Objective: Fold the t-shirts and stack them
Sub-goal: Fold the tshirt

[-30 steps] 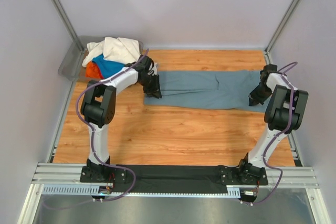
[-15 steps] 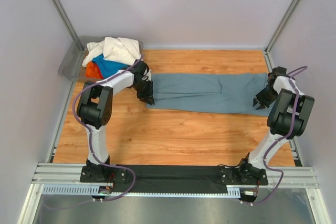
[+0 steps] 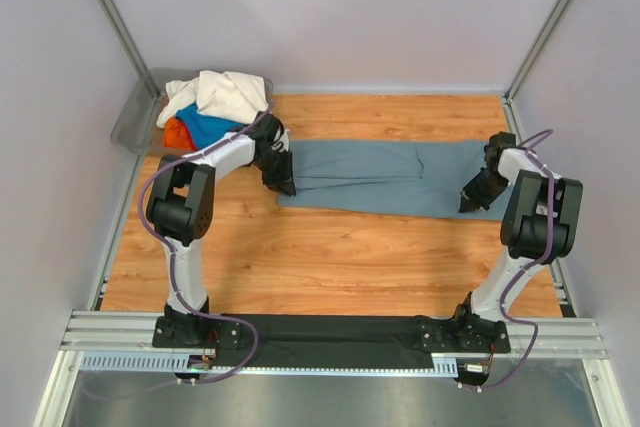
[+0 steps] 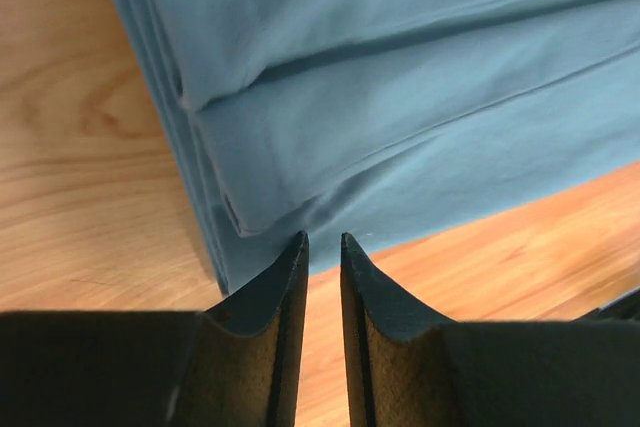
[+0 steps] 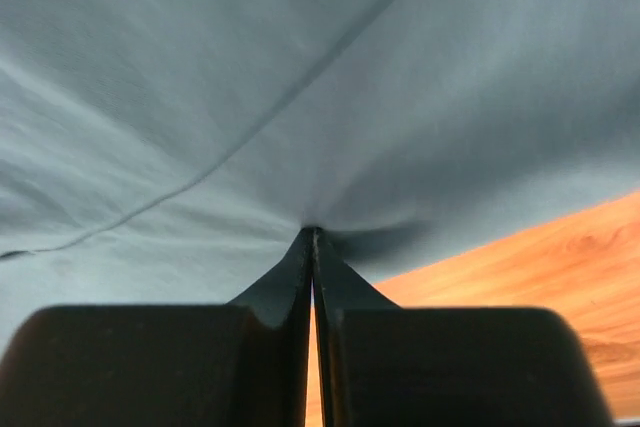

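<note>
A long pair of slate grey-blue trousers lies folded into a strip across the far part of the wooden table. My left gripper (image 3: pixel 283 185) sits low at its left end. In the left wrist view its jaws (image 4: pixel 324 239) stand a narrow gap apart, tips at the edge of the trousers' folded layers (image 4: pixel 400 97), only wood showing between them. My right gripper (image 3: pixel 468 205) is at the strip's right end. In the right wrist view it (image 5: pixel 314 232) is shut, and the cloth (image 5: pixel 300 77) puckers at its tips. Cream (image 3: pixel 225 92), bright blue (image 3: pixel 205 129) and red-orange (image 3: pixel 177 133) t-shirts lie piled together.
The pile of shirts fills a grey plastic bin (image 3: pixel 130 127) at the table's far left corner. Pale walls and metal posts close in the table on the left, back and right. Bare wood lies between the trousers and the arm bases.
The right gripper has shifted slightly left at the trousers' right end, still shut. The left gripper shifted slightly left a second ago and is still moving.
</note>
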You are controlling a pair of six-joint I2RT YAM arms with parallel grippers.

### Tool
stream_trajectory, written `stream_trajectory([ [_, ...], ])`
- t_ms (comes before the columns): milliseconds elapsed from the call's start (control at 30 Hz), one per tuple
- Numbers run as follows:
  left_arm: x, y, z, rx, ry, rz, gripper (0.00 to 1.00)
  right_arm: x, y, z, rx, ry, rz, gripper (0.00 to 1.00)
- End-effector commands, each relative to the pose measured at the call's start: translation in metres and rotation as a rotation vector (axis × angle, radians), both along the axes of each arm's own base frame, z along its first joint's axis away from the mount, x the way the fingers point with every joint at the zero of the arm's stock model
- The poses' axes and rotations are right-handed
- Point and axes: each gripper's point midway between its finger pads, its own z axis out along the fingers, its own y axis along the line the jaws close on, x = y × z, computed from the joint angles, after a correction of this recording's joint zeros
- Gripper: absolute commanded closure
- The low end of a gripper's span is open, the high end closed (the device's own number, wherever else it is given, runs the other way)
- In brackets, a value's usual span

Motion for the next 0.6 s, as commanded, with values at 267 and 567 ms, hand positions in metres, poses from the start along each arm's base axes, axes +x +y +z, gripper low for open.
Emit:
stream_trajectory([
  [267, -0.054, 0.025, -0.037, 0.079, 0.129, -0.020, 0.75, 0.008, -0.027, 0.020, -0.112, -0.029, -0.004, 0.86],
  [567, -0.041, 0.008, 0.020, -0.036, -0.009, -0.059, 0.65, 0.048, -0.008, 0.070, -0.138, -0.129, 0.096, 0.61],
])
